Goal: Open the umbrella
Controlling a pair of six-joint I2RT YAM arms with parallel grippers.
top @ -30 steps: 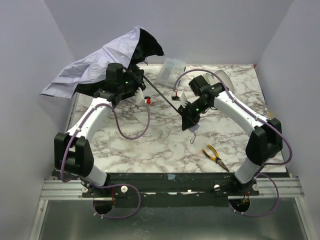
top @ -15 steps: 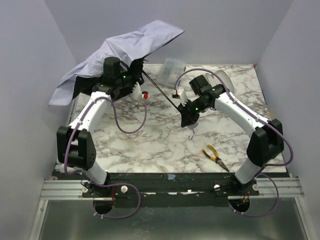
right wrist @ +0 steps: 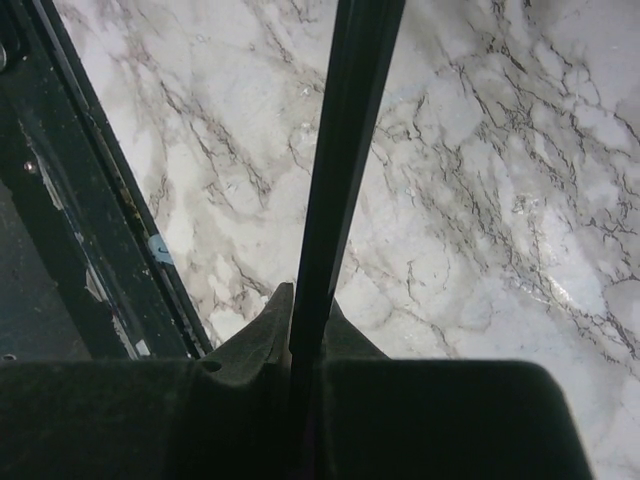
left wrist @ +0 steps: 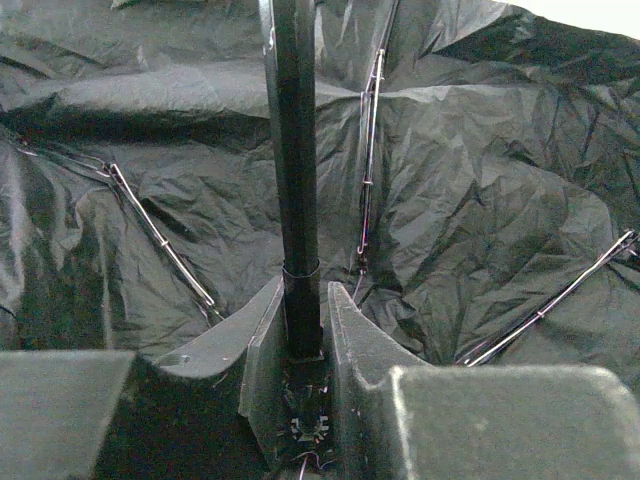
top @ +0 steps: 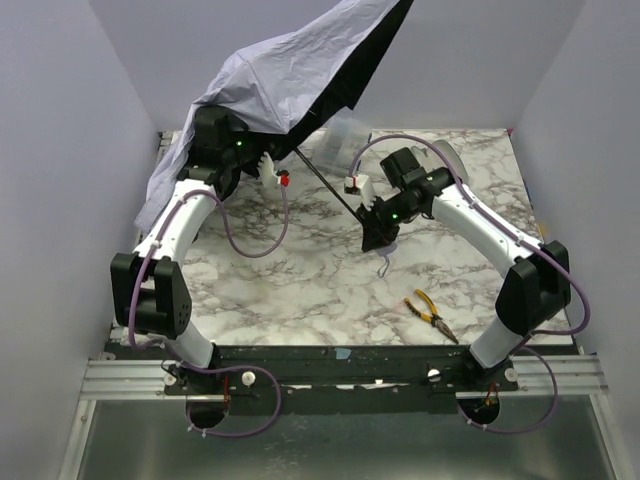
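Both left tool point(left wrist: 302, 305) and right tool point(right wrist: 305, 305) pinch the umbrella point(top: 290, 70), whose cloth has swung up toward 12 o'clock, nearly open.

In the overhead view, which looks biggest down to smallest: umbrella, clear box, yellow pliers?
1. Pale lavender-and-black fabric umbrella.
2. Clear plastic box, partly hidden behind it.
3. Yellow-handled pliers, similar in length but much thinner.
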